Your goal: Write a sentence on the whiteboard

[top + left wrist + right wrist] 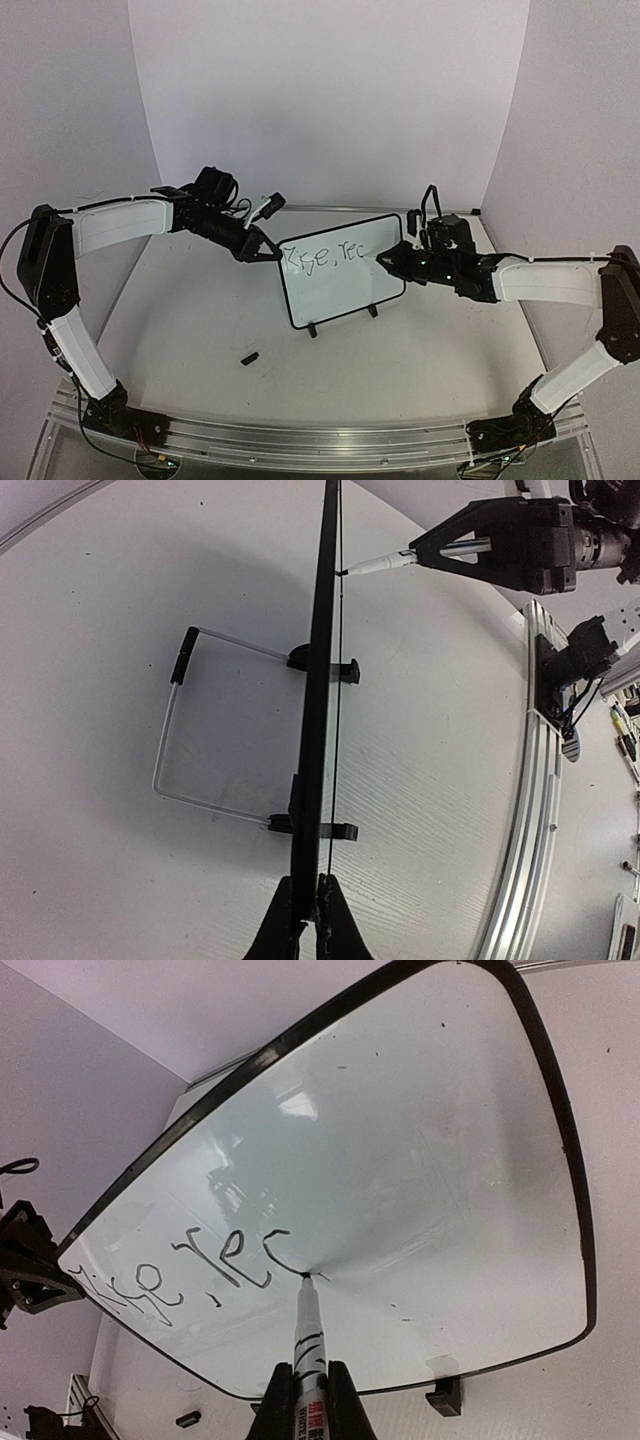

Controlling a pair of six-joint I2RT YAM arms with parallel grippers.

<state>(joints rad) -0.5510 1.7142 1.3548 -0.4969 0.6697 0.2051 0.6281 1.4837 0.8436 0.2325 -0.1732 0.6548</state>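
The whiteboard stands upright on its black feet in the middle of the table. Its sentence reads roughly "Rise, rec" along the top. My left gripper is shut on the board's upper left edge; in the left wrist view the board shows edge-on between the jaws of that gripper. My right gripper is shut on a white marker, whose tip touches the board at the end of the last letter of the sentence.
A small black marker cap lies on the table in front of the board. A wire stand props the board from behind. An aluminium rail runs along the near table edge. Pale walls close in the back and sides.
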